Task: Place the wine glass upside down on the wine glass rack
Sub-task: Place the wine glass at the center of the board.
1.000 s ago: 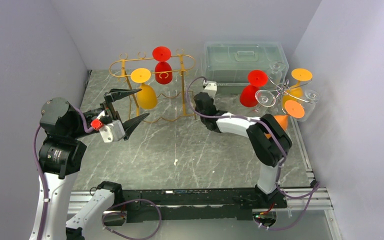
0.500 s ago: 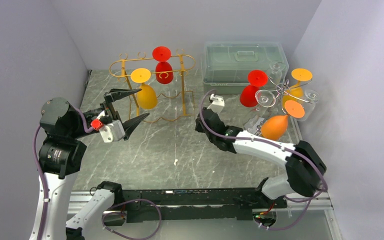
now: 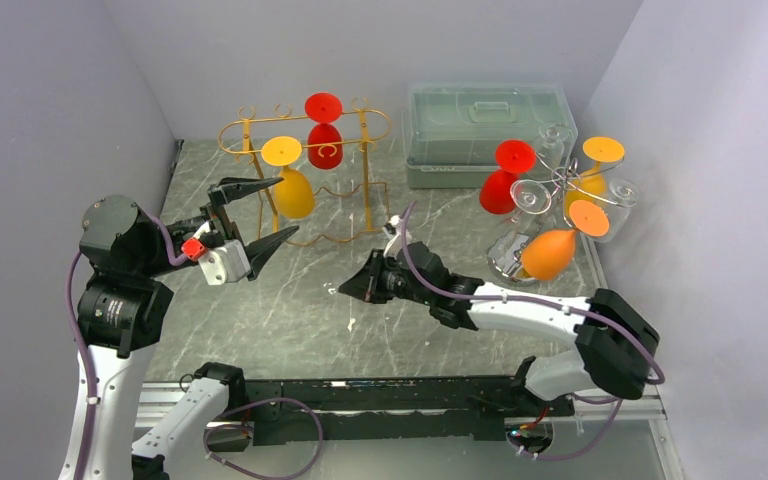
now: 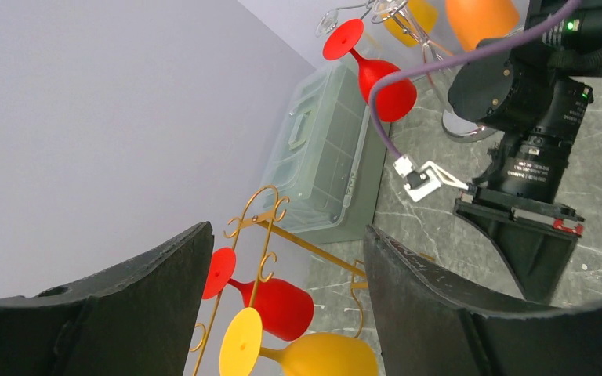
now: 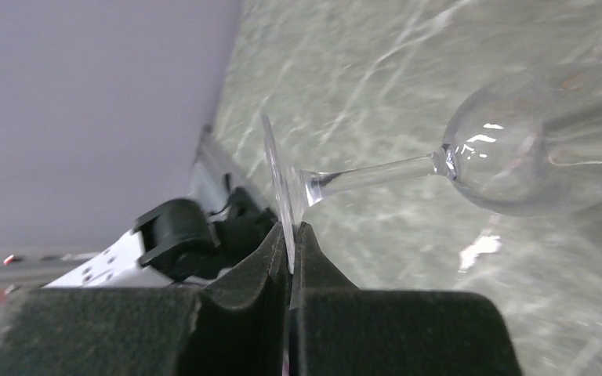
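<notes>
Right claw [image 5: 291,229] now nearer and leftward, tight on one wine glass [image 5: 509,160]; left claw [image 3: 289,206] agape.

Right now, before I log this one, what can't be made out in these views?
Right wrist view: the clear wine glass, its foot in the right gripper, loses its bowl's mouth at the right edge.
Top view: that glass is too transparent to trace.
Left wrist view: the left gripper's fingers hide part of the gold rack.

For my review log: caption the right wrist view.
Right gripper pinches a clear wine glass by its foot, stem sideways, marble table behind.
</notes>
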Motion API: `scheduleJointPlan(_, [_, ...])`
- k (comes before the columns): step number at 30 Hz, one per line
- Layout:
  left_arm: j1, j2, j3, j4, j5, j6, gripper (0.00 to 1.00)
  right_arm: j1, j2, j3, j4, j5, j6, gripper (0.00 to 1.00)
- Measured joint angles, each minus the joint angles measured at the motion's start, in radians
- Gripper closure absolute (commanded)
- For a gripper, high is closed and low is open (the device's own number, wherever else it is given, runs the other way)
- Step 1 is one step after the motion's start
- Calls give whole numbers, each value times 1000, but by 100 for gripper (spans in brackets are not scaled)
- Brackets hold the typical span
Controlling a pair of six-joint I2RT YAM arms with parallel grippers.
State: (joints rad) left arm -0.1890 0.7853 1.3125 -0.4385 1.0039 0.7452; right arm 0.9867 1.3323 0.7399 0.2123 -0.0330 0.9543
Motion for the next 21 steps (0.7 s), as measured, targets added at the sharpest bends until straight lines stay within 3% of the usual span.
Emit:
scheduleJointPlan(9, [0,0,0,0,0,0,25,8,164,-24,357,-262,223,100])
scheduleJointPlan(18, [0,0,0,0,0,0,25,7,233,-35,494,-330,407,100])
scheduleJointPlan(20, [0,0,0,0,0,0,25,5,233,-37,493,-329,425,95])
scheduleJointPlan(21, [0,0,0,0,0,0,25,2,233,-37,491,-327,428,87])
